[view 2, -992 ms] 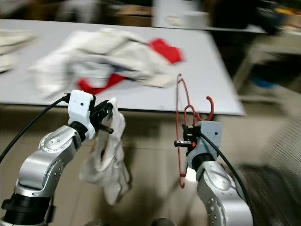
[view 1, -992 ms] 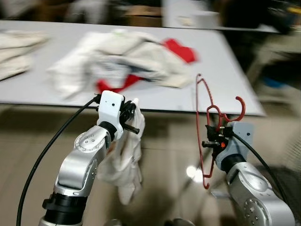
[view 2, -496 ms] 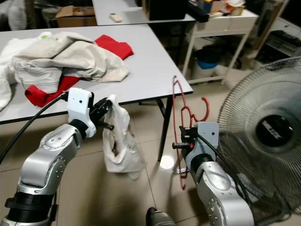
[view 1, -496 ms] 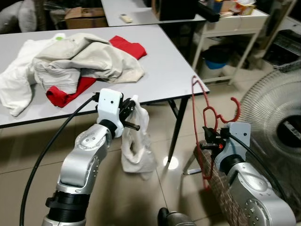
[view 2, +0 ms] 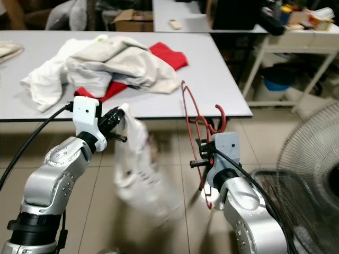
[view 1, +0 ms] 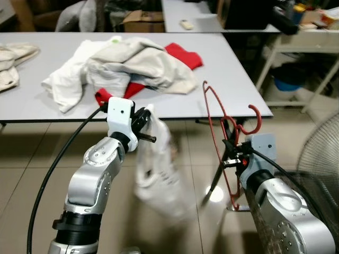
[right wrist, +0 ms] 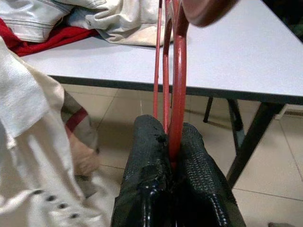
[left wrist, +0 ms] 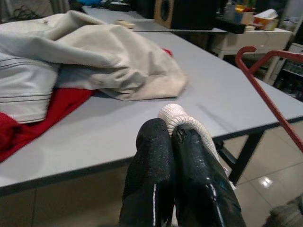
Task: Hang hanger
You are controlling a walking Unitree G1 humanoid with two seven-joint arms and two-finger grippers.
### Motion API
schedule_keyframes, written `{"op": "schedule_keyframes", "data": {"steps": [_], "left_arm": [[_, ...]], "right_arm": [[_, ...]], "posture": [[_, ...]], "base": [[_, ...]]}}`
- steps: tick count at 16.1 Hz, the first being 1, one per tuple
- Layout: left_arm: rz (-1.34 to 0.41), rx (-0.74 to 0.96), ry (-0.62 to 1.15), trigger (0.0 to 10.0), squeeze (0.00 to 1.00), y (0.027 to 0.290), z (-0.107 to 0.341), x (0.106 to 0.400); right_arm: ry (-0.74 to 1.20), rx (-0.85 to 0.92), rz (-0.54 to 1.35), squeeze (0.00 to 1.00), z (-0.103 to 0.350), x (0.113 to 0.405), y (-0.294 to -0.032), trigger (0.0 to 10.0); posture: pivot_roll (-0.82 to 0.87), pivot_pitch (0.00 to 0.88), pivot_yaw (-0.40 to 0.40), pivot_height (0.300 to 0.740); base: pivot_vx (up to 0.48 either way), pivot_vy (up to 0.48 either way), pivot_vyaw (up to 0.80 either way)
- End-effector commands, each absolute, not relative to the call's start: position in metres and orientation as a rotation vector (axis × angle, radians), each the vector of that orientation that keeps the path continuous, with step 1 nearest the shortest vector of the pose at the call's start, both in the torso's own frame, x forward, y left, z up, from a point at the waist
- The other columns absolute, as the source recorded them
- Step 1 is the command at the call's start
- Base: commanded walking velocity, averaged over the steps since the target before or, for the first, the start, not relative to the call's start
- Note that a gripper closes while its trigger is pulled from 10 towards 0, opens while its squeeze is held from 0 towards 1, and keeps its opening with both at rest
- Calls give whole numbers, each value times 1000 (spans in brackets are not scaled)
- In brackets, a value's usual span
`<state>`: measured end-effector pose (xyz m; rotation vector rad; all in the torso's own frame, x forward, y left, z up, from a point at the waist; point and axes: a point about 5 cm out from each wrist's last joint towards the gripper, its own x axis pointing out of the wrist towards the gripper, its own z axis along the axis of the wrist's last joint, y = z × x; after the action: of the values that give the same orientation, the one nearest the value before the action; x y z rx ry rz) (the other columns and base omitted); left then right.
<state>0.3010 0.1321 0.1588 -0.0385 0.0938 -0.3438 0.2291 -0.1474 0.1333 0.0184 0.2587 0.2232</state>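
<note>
Red hanger (view 1: 225, 138): clamped upright in the right gripper (view 1: 234, 157), held in the air before the grey table (view 1: 233, 84). White garment (view 1: 159, 164): pinched by the left gripper (view 1: 142, 126), dangling. Status judged early: hanger not yet hung; no rail is seen.

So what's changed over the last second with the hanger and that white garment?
Mostly the camera swung, so the whole scene shifted. The white garment now swings out blurred below the left gripper; earlier it hung straighter. Nothing was grasped or released: the left gripper stays shut on the garment and the right gripper stays shut on the red hanger, upright. The clothes pile still lies on the grey table.
</note>
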Motion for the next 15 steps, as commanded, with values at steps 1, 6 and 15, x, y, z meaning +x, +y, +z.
{"op": "schedule_keyframes", "data": {"steps": [1,6,15], "left_arm": [[-349,-38,57,10000,0,130,167,305],[-371,-33,4,10000,0,128,183,321],[-444,5,-83,10000,0,114,226,360]], "right_arm": [[231,9,216,0,139,231,-150,10000],[191,-22,238,0,148,244,-156,10000],[171,-107,378,0,166,248,-167,10000]], "posture": [[-70,0,-6,740],[-53,0,-25,740],[-64,0,2,740]], "base": [[251,0,0],[274,0,-320],[310,0,-89]]}}
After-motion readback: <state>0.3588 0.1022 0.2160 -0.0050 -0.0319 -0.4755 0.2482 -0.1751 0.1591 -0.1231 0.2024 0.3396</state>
